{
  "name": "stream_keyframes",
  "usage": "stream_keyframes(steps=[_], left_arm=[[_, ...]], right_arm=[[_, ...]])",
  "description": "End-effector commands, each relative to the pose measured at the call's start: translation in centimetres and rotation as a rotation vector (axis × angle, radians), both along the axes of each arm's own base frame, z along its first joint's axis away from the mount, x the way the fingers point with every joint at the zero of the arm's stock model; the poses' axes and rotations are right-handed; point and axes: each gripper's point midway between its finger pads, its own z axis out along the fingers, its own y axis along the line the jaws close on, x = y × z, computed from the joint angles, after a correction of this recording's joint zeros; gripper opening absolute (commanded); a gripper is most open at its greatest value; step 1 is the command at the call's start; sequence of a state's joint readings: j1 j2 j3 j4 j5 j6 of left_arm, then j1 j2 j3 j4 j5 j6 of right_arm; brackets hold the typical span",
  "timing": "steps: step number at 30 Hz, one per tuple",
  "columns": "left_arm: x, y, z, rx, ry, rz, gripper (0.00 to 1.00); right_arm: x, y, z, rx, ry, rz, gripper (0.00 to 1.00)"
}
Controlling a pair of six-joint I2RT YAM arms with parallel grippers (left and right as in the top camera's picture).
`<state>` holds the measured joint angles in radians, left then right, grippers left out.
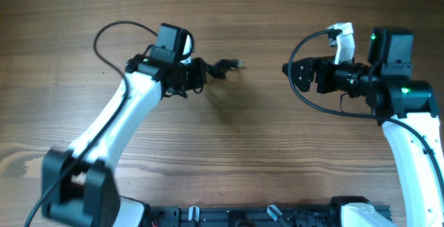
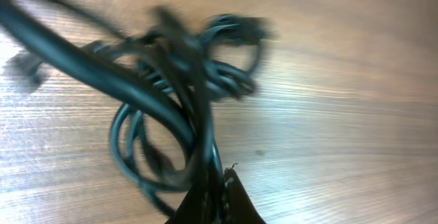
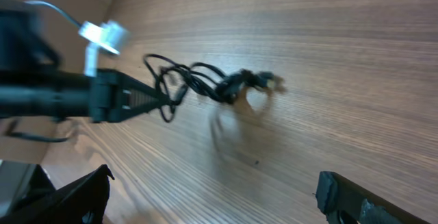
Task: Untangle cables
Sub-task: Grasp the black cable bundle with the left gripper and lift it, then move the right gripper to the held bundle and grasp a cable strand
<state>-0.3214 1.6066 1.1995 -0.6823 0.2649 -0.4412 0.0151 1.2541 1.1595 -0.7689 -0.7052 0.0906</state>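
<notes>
The cables (image 1: 223,66) are a tangled bundle of thin black cords, held above the table with a shadow beneath. My left gripper (image 1: 200,74) is shut on the bundle's near end. In the left wrist view the loops (image 2: 181,87) hang blurred in front of the closed fingertips (image 2: 220,179). My right gripper (image 1: 290,70) stands open to the right of the bundle, apart from it and holding nothing. The right wrist view shows the cables (image 3: 205,81) ahead, a metal-tipped plug (image 3: 270,81) sticking out, and my right gripper (image 3: 212,193) with its fingers (image 3: 345,195) wide apart.
Wooden table (image 1: 263,144) under both arms. Thick black arm wires loop at the back left (image 1: 104,36) and beside the right arm (image 1: 305,98). A dark fixture runs along the front edge (image 1: 263,216).
</notes>
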Motion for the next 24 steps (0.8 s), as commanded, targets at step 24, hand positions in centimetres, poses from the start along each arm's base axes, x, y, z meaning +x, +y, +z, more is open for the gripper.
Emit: stream_keyframes(steps=[24], left_arm=[[-2.3,-3.3,13.3,-0.647,-0.119,-0.284,0.04]], right_arm=[[1.5,5.4,-2.4,0.072,0.107,0.094,0.82]])
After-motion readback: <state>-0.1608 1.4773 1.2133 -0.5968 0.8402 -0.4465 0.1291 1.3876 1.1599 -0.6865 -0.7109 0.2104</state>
